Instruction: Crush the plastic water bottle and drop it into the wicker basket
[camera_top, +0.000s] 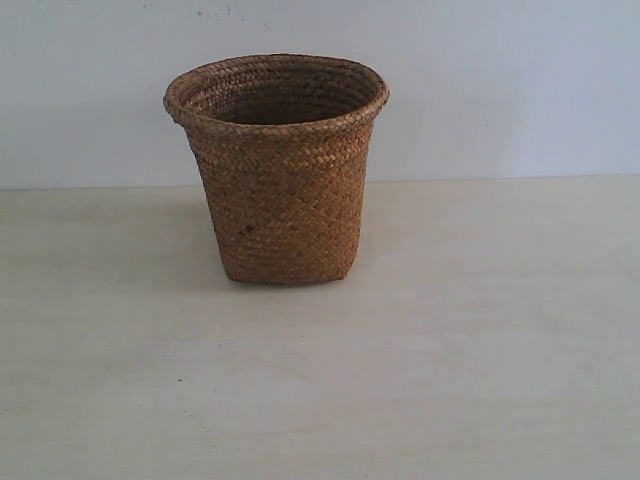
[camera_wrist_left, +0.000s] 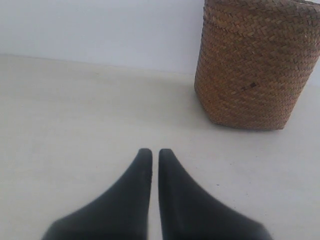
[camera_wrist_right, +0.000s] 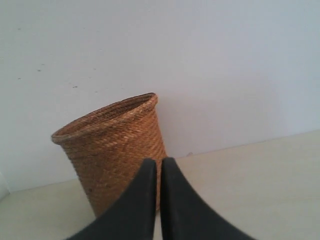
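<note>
Exterior: basket (camera_top: 280, 200) upright on the table (camera_top: 480, 380), set back near the wall (camera_top: 500, 80), dark spot (camera_top: 247, 228) on its side. Neither arm in view. No bottle on the table. Only the upper inner wall of the basket shows; its bottom is hidden.

Left wrist: left gripper (camera_wrist_left: 155, 152) over bare table, fingers pressed together with a thin slit between them, nothing held. The basket (camera_wrist_left: 255, 70) stands beyond the tips, apart from them. No bottle here.

Right wrist: right gripper (camera_wrist_right: 161, 161) also pressed together and empty. The basket (camera_wrist_right: 110, 145) is behind the tips, rim visible, inside not. Cannot tell whether the tips touch it; more likely apart.

Progress: the bottle shows in no view. Both grippers are empty, and nothing crushed or whole lies on the table. Either the bottle already lies inside the basket and the job is done, or it is somewhere out of sight and both crushing and dropping remain. These pictures do not settle which.
</note>
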